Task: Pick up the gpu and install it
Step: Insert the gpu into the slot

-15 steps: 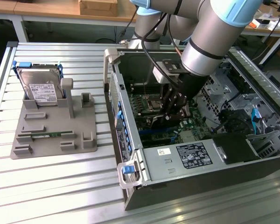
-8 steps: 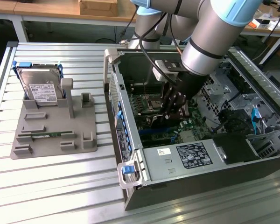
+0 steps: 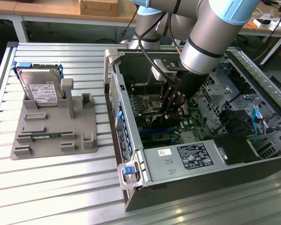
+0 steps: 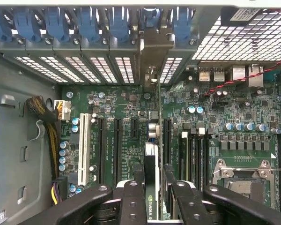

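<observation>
The gpu (image 4: 151, 202) appears edge-on in the wrist view, a slim black card with a green logo. It stands upright over the dark slots of the motherboard (image 4: 126, 108). Its metal bracket (image 4: 152, 56) reaches the row of rear slot covers. My gripper (image 4: 153, 183) is shut on it, with one black finger (image 4: 132, 197) on each side. In the exterior view my gripper (image 3: 171, 111) is low inside the open computer case (image 3: 131, 140), just above the motherboard, and the card is mostly hidden behind it.
Blue slot latches (image 4: 89, 23) line the case's rear wall. The CPU socket (image 4: 239, 176) and a cable bundle (image 4: 47, 126) flank the slots. At the exterior view's left, a grey fixture (image 3: 79, 131) holds a hard drive (image 3: 40, 89) and a memory stick (image 3: 47, 136).
</observation>
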Motion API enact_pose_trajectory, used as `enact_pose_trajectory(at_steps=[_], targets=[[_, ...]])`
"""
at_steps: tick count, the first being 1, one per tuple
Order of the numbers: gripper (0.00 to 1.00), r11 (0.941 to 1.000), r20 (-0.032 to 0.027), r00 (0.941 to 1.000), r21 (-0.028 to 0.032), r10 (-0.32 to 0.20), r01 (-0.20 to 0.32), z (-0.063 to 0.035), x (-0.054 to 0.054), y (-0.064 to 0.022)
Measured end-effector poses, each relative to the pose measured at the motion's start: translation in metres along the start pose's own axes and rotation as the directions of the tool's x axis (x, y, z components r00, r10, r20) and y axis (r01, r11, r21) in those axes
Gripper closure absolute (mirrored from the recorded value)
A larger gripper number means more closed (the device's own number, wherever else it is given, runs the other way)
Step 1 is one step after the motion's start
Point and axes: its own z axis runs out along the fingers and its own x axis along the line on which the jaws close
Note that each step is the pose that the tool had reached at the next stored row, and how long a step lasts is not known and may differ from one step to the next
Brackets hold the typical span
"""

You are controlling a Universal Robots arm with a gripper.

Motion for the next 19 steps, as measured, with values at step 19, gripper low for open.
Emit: enact_pose_trajectory(at_steps=[19], targets=[[0.73,0.9998,0.0027,0.9998,-0.002,0.019,-0.019,0.0028,-0.0001,-0.0004]])
